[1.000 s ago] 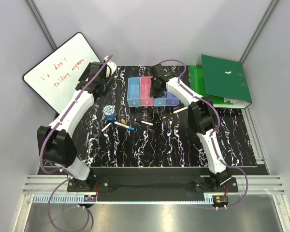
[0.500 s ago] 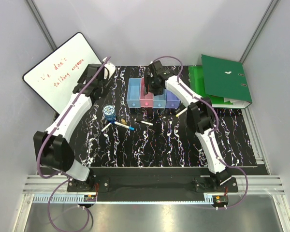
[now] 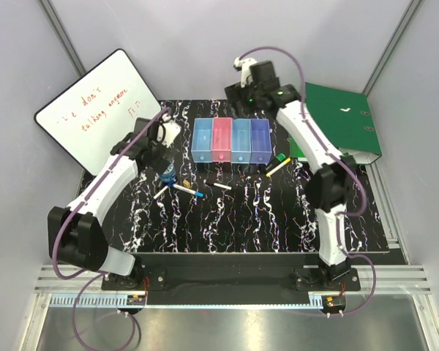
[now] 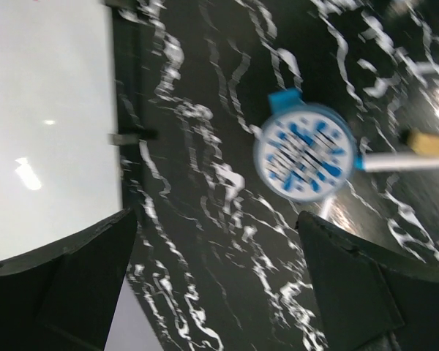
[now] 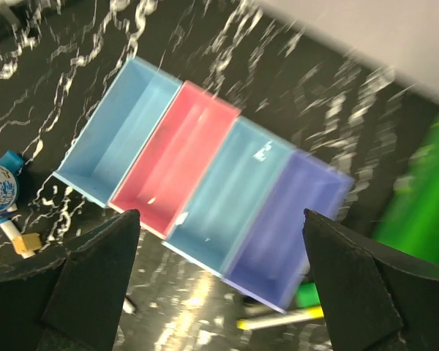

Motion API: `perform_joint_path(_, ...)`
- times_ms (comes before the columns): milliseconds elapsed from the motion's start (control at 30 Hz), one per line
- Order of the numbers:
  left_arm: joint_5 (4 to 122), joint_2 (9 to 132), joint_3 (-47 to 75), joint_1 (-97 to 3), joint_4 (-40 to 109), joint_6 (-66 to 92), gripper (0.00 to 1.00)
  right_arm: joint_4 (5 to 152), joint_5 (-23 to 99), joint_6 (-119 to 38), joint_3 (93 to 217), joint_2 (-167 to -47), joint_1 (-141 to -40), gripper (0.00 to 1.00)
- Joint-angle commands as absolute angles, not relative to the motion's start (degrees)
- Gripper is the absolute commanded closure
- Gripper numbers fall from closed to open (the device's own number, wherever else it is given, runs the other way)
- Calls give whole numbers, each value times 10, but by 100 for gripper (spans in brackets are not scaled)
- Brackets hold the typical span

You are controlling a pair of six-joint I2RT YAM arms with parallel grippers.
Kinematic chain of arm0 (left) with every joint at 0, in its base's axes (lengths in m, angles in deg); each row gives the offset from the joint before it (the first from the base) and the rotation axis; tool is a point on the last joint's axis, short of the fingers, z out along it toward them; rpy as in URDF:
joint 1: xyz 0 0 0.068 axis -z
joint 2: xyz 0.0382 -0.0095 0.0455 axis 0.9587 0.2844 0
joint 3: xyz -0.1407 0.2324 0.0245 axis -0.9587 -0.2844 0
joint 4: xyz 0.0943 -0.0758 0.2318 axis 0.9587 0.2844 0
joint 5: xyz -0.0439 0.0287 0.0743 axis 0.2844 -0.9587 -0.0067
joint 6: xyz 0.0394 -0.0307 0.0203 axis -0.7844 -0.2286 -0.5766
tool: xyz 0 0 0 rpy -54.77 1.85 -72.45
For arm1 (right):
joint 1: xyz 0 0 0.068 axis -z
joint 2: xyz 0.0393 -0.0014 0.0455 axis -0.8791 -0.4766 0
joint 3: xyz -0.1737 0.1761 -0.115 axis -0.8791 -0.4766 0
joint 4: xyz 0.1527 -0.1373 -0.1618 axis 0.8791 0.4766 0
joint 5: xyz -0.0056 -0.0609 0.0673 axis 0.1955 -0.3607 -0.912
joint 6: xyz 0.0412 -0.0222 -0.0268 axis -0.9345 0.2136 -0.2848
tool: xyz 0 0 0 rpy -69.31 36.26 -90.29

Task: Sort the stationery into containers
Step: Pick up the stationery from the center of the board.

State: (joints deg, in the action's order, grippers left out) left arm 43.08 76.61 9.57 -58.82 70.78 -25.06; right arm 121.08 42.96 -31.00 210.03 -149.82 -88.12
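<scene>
The containers are four joined bins in a row: blue (image 3: 203, 140), pink (image 3: 222, 140), light blue (image 3: 241, 140) and purple-blue (image 3: 259, 140). A round blue roll (image 3: 166, 174) lies left of them, and slim white markers (image 3: 187, 191) lie just in front. A yellow-green highlighter (image 3: 275, 165) rests by the purple-blue bin. My left gripper (image 3: 163, 155) hovers open just behind the roll (image 4: 305, 152), nothing between its fingers (image 4: 80, 281). High behind the bins my right gripper (image 3: 243, 93) is open and empty. Its view looks down on the pink bin (image 5: 174, 157) and the highlighter (image 5: 282, 319).
A whiteboard (image 3: 95, 110) with red writing leans at the back left, close to my left arm. Green ring binders (image 3: 340, 121) are stacked at the back right. A small tan piece (image 4: 428, 142) lies beside a blue-capped marker (image 4: 402, 162) near the roll.
The right gripper lifted from over the bins, swung back behind them and its jaws widened. The left gripper came forward from the back left toward the blue roll.
</scene>
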Motion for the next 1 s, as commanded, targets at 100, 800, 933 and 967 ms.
perform_joint_path(100, 544, 761, 83, -584, 729, -236, 1, 1227, 459, -163, 2094, -1350, -865, 0)
perform_joint_path(800, 569, 885, 143, -584, 691, -233, 1, 1223, 497, -144, 2025, -1247, -865, 0)
perform_joint_path(933, 567, 898, 144, -584, 683, -232, 1, 1223, 495, -146, 2024, -1247, -865, 0)
perform_joint_path(967, 566, 899, 141, -584, 682, -233, 1, 1224, 495, -146, 2025, -1247, -865, 0)
